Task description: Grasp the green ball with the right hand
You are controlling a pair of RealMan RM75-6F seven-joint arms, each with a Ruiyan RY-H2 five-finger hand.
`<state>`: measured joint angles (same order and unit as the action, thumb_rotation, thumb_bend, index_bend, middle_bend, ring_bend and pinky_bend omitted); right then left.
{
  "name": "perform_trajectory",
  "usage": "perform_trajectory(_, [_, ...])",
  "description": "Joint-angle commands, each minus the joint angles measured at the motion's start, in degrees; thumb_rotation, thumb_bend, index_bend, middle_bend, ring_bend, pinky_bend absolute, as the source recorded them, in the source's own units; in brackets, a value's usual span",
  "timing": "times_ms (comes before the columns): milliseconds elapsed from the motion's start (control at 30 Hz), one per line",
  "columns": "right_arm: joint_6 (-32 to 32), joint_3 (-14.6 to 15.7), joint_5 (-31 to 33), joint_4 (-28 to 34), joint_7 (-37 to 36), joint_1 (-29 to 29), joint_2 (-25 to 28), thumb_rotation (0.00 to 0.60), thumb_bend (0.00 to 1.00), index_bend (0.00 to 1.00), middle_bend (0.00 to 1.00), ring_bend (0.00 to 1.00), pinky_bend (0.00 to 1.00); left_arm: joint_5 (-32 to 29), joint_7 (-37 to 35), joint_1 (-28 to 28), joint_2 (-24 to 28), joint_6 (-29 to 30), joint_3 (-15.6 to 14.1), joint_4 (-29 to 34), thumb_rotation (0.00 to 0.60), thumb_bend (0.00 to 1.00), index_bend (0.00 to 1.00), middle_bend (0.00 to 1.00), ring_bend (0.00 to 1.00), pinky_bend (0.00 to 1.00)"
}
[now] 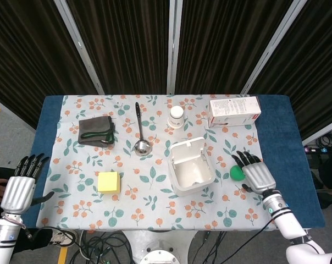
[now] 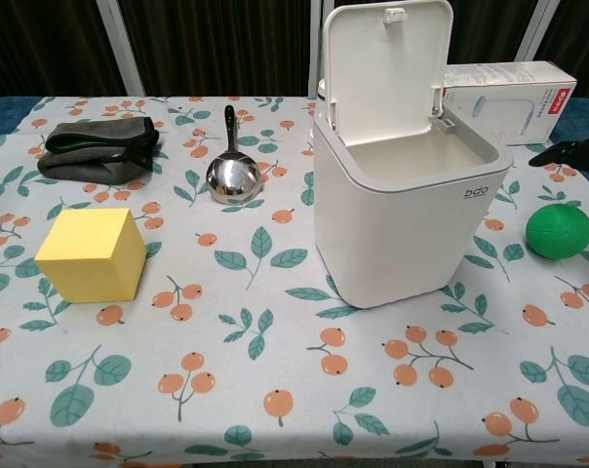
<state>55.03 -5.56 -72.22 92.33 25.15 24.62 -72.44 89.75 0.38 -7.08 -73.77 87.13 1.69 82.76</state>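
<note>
1. Head view gives you the picture: your right hand hovers over the green ball, fingers spread and holding nothing; the ball sits on the flowered cloth of the bench, just right of the white bin, and only its left part shows from under your fingers.
2. Chest view backs that up; the green ball rests free on the cloth, with dark fingertips poking in above it at the right edge; whether any finger touches it yet, neither view lets you tell.
3. Fingers wide makes sense here; a round ball will likely roll if nudged from one side, so you want it cupped from above before closing.
4. Mind the bin; it stands near the ball on the left, lid up, leaving little room on that side.
5. Your left hand waits open off the bench's left edge, well apart from everything; it has no job here.
</note>
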Motion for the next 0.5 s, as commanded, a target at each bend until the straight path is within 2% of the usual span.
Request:
perform_trajectory(33, [-0.34,0.42,1.54,-1.57,0.77,0.55,-1.97,0.6,0.16,0.0,0.06,0.0,0.26,-0.05,-0.15,-0.06,0.04,-0.05,0.07,-0.08,0.6,0.0,0.09,0.04,0.0,0.07])
perform_trajectory(200, [-1.25,1.03,3.52,-3.63,0.82,1.11,-3.77,0.6,0.18,0.0,0.09,0.02,0.33,-0.3,-0.4,-0.15,0.03,-0.4,0.09,-0.34,0.6,0.0,0.09,0.04,0.0,0.07])
perform_trajectory(300, [-1.14,1.28,4.22,-4.39,1.22,1.37,-4.45,0.6,0.19,0.01,0.13,0.08,0.39,-0.43,-0.68,-0.06,-0.13,-0.44,0.03,-0.59,0.6,0.0,0.09,0.04,0.0,0.07])
perform_trajectory(400, [-0.87,1.24,4.71,-4.55,1.47,1.7,-4.57,0.6,0.23,0.15,0.25,0.26,0.55,-0.5,-0.9,-0.04,-0.28,-0.52,-0.03,-0.85,0.6,0.0,0.09,0.04,0.0,0.07])
perform_trajectory(500, [0.86,1.24,3.47,-4.86,0.95,1.57,-4.78,0.6,0.26,0.33,0.39,0.39,0.64,-0.5,-1.11,-0.05,-0.36,-0.5,0.0,-1.01,0.6,0.0,0.09,0.04,0.0,0.07])
